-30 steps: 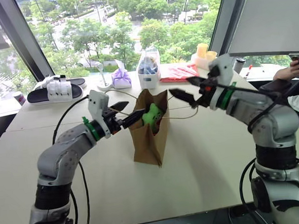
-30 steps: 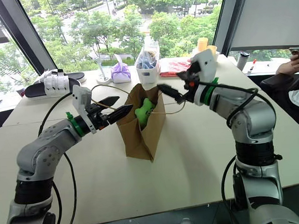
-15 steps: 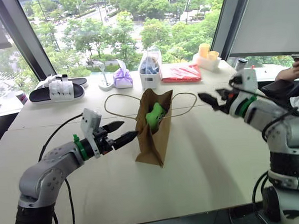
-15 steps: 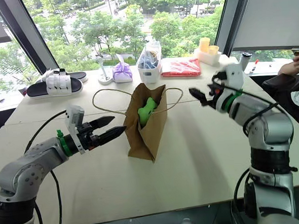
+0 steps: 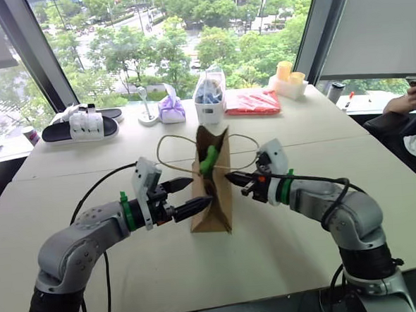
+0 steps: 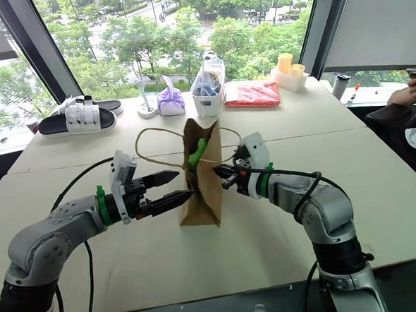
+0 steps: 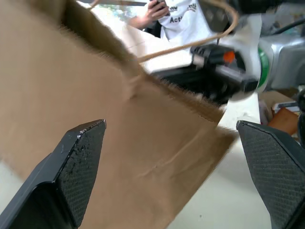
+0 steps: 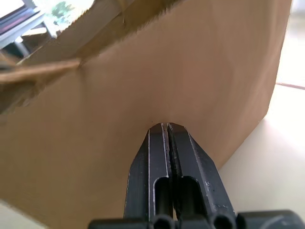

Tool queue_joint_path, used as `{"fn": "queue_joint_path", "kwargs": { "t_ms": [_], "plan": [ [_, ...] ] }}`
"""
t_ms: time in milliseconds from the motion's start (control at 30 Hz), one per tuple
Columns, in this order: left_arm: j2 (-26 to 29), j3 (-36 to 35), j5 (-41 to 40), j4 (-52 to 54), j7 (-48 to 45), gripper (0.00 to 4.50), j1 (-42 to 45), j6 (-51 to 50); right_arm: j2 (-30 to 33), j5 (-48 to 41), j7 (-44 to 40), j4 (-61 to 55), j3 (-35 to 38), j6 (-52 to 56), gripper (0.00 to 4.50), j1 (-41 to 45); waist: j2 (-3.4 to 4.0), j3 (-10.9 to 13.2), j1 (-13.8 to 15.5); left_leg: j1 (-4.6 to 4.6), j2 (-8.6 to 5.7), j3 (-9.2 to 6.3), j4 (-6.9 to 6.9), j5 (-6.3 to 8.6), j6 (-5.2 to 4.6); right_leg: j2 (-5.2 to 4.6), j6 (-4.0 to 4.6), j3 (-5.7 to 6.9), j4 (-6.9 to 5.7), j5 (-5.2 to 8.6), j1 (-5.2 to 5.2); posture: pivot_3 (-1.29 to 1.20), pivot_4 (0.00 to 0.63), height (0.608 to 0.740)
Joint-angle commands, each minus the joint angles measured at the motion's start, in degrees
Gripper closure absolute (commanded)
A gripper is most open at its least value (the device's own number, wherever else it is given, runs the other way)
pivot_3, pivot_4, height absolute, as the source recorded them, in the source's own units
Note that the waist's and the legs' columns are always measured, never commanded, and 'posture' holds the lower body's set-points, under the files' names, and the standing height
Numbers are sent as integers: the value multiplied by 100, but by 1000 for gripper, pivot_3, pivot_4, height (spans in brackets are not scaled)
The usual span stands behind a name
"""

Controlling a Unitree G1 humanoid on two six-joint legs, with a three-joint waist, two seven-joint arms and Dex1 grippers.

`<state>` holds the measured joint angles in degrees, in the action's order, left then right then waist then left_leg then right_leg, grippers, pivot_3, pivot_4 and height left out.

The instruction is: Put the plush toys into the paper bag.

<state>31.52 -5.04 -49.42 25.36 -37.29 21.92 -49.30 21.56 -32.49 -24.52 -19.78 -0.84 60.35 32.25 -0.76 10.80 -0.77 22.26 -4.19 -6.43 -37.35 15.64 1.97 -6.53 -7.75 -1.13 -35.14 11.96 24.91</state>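
White table: my spread left gripper and closed, empty right gripper flank the paper bag; green plush toy inside.

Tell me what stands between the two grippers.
The paper bag, upright, with the green plush toy peeking out, stands between left gripper and right gripper, per the eye views.

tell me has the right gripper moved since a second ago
Yes. The right gripper dropped from above the paper bag to its side wall, jaws now shut.

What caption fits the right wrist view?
Shut black right gripper pressing its tips against the brown kraft paper bag.
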Motion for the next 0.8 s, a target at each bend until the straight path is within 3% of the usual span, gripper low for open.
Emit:
{"fn": "queue_joint_path", "kwargs": {
  "t_ms": [33, 167, 400, 567, 733, 800],
  "plan": [
    [146, -209, -389, 60, -101, 0, 151, -220, -69, 28, 2, -69, -46, -149, 4436, 100, 0, 0, -4, 0, 0, 0, 0, 0, 0, 1, 0, 1, -1, 0, 0, 0, 150, 740],
    [269, -204, -702, 436, -43, 0, -68, -426, -67, 59, -1, -49, -111, -172, 4436, 96, 0, 0, -12, 0, 1, -2, 1, 0, 0, 1, 0, 0, 0, 0, 2, 0, 150, 740],
    [106, 327, 51, 629, 608, 0, -234, -228, -139, 111, 10, 43, -168, -200, 4436, 187, 0, 0, 5, 0, 0, -2, 0, 0, 0, 1, 0, 0, -1, 0, 0, 0, 150, 740],
    [-235, 660, 719, 697, 1273, 0, -349, -65, -174, 122, 20, 62, -167, -199, 4436, 237, 0, 0, 1, -1, 0, -2, 1, 0, 0, 1, 0, -1, 0, 0, 0, 0, 150, 740],
    [-702, 782, 883, 879, 1613, 0, -485, 12, -176, 98, 35, -60, -151, -141, 4436, 136, 0, 0, 4, -1, 0, -3, 1, 0, 1, 0, 0, -1, 0, 0, 1, 0, 150, 740],
    [-895, 780, 917, 875, 1771, 523, -493, 3, -185, 81, 54, -111, -150, -111, 4479, 97, 0, 0, 6, -1, 0, -2, 1, 0, 1, 0, 0, -1, 0, 0, 1, 0, 150, 740]
  ]
}}
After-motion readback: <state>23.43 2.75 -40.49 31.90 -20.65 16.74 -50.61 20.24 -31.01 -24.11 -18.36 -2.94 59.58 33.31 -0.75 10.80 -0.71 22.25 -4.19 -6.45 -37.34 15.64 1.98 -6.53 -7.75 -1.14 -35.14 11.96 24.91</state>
